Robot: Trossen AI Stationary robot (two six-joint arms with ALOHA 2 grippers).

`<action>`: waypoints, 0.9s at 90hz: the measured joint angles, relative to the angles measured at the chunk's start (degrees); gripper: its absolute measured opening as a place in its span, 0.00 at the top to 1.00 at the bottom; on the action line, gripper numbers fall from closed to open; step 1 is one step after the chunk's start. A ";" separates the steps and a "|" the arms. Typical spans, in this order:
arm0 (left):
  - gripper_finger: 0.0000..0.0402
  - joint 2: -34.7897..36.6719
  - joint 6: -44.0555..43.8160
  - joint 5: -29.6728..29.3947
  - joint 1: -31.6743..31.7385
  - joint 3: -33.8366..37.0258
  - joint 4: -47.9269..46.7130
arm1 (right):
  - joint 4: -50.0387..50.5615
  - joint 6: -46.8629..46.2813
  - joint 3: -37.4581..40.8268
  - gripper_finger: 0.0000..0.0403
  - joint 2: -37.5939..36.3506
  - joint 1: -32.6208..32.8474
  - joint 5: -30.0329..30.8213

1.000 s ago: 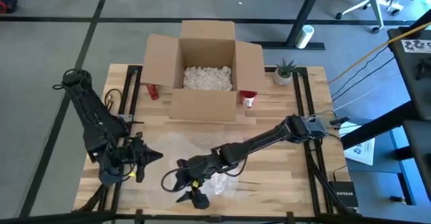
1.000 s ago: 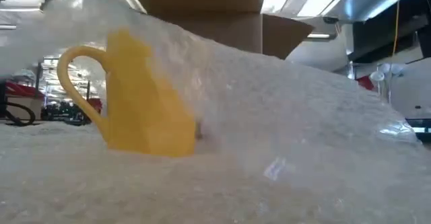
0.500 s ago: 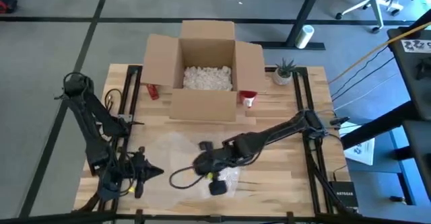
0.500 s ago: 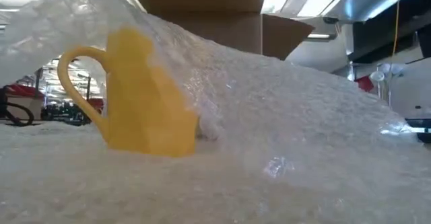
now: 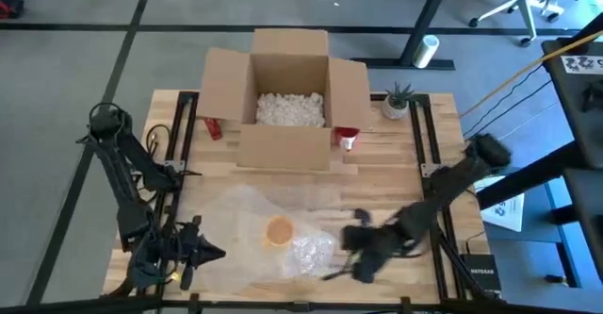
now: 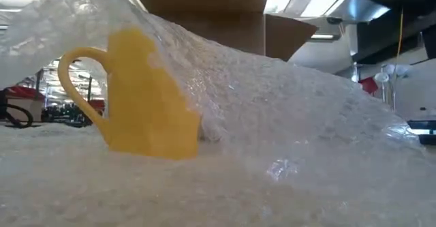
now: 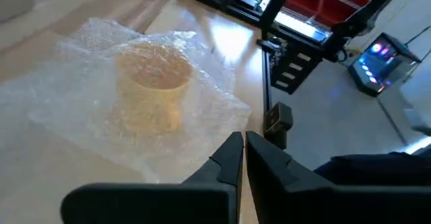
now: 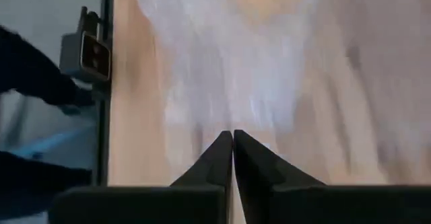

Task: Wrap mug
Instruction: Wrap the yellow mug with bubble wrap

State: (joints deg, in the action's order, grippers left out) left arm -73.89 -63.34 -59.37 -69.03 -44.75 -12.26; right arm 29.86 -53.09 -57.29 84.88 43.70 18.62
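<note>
In the high view, the left gripper sits at lower left with its fingers pressed together, holding nothing. The yellow mug stands at lower centre on the bubble wrap, partly draped by it. The right gripper lies lower right of the wrap, fingers closed and empty.

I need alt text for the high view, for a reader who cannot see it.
A yellow mug stands upright on a sheet of bubble wrap on a wooden table, in front of an open cardboard box of packing peanuts. The left gripper and the right gripper flank the sheet, holding nothing.
</note>
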 joint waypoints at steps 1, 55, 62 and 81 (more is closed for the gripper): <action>1.00 0.00 -0.14 0.00 0.01 0.00 0.01 | -0.13 -1.35 1.16 1.00 -0.98 0.44 0.15; 1.00 0.07 -2.53 13.45 13.62 -1.59 -9.07 | -3.52 17.26 1.31 1.00 -8.77 -20.90 -16.56; 1.00 0.07 -2.56 14.27 14.58 -3.43 -13.21 | -2.95 21.90 -4.73 1.00 -3.29 -21.95 -18.40; 1.00 0.04 -3.17 14.42 14.87 -6.69 -20.62 | -1.05 32.64 -22.40 1.00 12.57 -23.14 -22.84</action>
State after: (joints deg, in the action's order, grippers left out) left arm -73.84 -66.51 -44.95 -54.16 -51.44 -32.88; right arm 28.82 -20.45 -79.69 97.45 20.56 -4.22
